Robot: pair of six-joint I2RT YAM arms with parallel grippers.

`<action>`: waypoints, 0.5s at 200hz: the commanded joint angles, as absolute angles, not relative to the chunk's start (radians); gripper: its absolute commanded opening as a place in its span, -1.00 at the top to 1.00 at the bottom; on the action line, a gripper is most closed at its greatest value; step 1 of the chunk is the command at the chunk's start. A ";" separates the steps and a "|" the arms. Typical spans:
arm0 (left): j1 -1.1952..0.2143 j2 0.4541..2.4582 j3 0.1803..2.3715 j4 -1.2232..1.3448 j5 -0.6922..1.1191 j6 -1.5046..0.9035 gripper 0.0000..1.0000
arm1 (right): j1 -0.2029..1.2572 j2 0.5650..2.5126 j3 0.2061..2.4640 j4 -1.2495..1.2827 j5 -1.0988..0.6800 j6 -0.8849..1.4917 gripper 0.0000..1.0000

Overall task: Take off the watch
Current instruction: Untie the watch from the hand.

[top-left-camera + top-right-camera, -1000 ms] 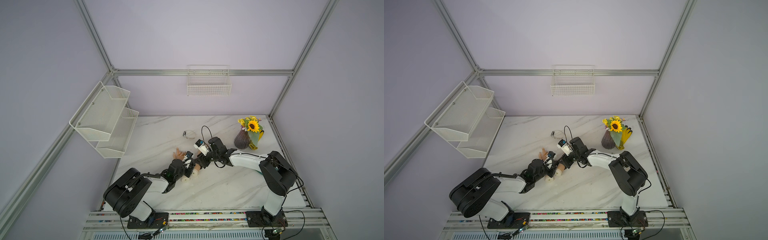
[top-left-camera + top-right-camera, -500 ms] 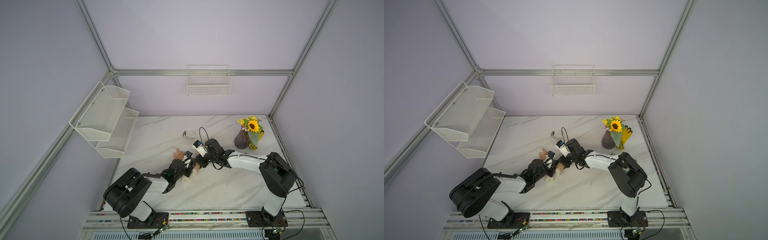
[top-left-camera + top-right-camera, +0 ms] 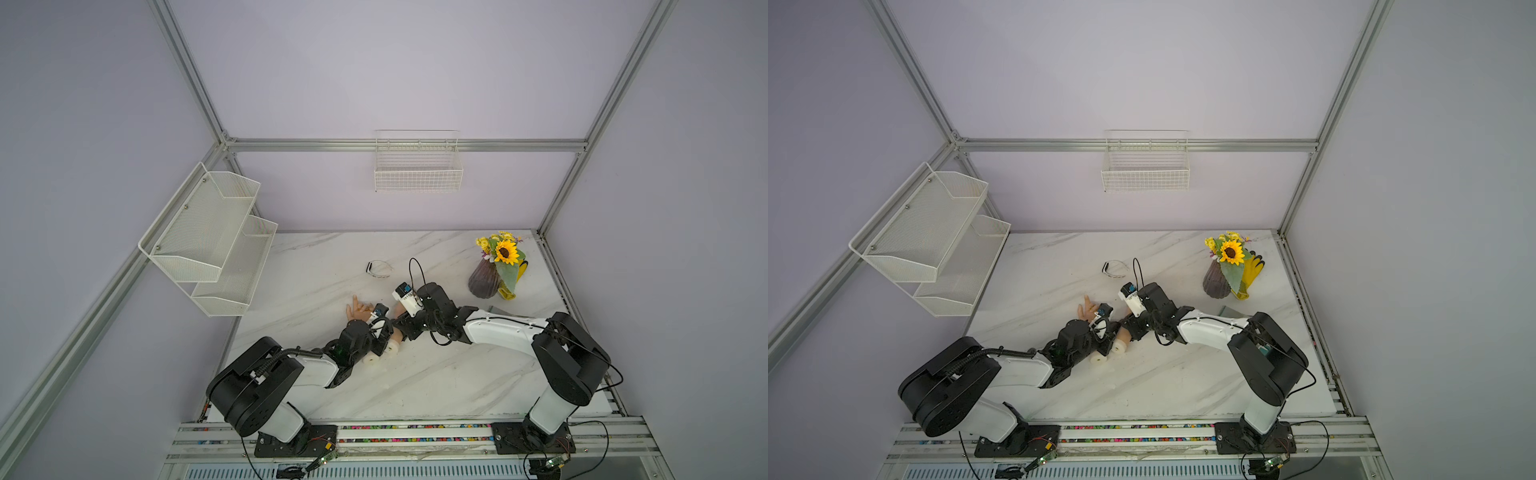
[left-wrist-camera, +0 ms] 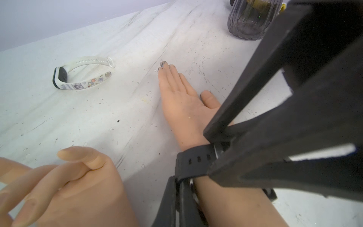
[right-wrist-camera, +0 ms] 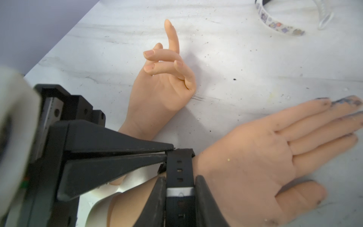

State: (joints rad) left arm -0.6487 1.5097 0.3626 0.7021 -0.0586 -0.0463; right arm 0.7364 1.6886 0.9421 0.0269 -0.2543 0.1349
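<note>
Two mannequin hands lie near the middle of the marble desk (image 3: 436, 374), taking 12 o'clock as the back wall. The black watch (image 5: 179, 163) is buckled round the wrist of the flat mannequin hand (image 5: 255, 157), whose fingers are stretched out along the desk. In both top views the arms hide the watch. The curled mannequin hand (image 5: 163, 88) rests just beside the flat one, at about 9 o'clock from it.

The right end effector (image 5: 180, 177) reaches in from 4 o'clock and straddles the watch's strap (image 4: 196, 159), closed across it. One finger presses on each edge, and a silver clasp (image 5: 179, 191) sits between them. The left end effector (image 5: 170, 151) comes in from 7 o'clock with its jaws fully closed. Its tips are against the strap's edge on the side facing the curled hand, and I cannot tell whether they pinch any of the strap.

A white band (image 3: 379, 268) lies unfastened at 11 o'clock from the watch, well apart. A ribbed vase (image 3: 484, 280) of sunflowers stands at 2 o'clock, with a yellow glove (image 3: 1252, 270) just to the right of it.
</note>
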 commanded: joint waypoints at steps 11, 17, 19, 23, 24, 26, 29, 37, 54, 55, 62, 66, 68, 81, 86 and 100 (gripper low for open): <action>-0.595 1.488 0.378 0.732 -0.230 -0.106 1.00 | 0.716 1.605 0.855 -0.003 -0.189 0.248 0.72; -0.594 1.487 0.379 0.732 -0.228 -0.110 1.00 | 0.713 1.597 0.845 0.001 -0.186 0.258 0.71; -0.594 1.487 0.378 0.732 -0.227 -0.111 1.00 | 0.713 1.596 0.841 0.005 -0.186 0.260 0.71; -0.592 1.486 0.376 0.730 -0.227 -0.115 1.00 | 0.713 1.591 0.836 0.009 -0.185 0.265 0.71; -0.591 1.486 0.377 0.730 -0.226 -0.116 1.00 | 0.712 1.589 0.834 0.011 -0.185 0.266 0.71; -0.590 1.486 0.377 0.730 -0.226 -0.116 1.00 | 0.710 1.587 0.830 0.014 -0.186 0.268 0.72; -0.589 1.486 0.377 0.730 -0.226 -0.119 1.00 | 0.710 1.583 0.826 0.020 -0.186 0.273 0.72; -0.585 1.486 0.376 0.730 -0.224 -0.127 1.00 | 0.709 1.572 0.812 0.036 -0.185 0.285 0.71; -0.576 1.490 0.374 0.736 -0.212 -0.141 1.00 | 0.703 1.550 0.784 0.067 -0.186 0.305 0.71; -0.576 1.490 0.373 0.736 -0.210 -0.142 1.00 | 0.703 1.550 0.782 0.069 -0.186 0.306 0.70; -0.572 1.491 0.374 0.737 -0.206 -0.147 1.00 | 0.701 1.541 0.774 0.079 -0.186 0.314 0.71; -0.569 1.494 0.374 0.738 -0.203 -0.149 1.00 | 0.700 1.538 0.768 0.086 -0.186 0.317 0.70; -0.569 1.494 0.373 0.738 -0.202 -0.151 1.00 | 0.699 1.536 0.765 0.089 -0.186 0.318 0.70; -0.561 1.498 0.373 0.738 -0.197 -0.162 1.00 | 0.694 1.519 0.750 0.105 -0.183 0.332 0.68; -0.557 1.499 0.373 0.738 -0.194 -0.166 1.00 | 0.691 1.514 0.744 0.109 -0.178 0.335 0.66; -0.551 1.502 0.371 0.738 -0.188 -0.178 1.00 | 0.689 1.500 0.728 0.121 -0.171 0.345 0.65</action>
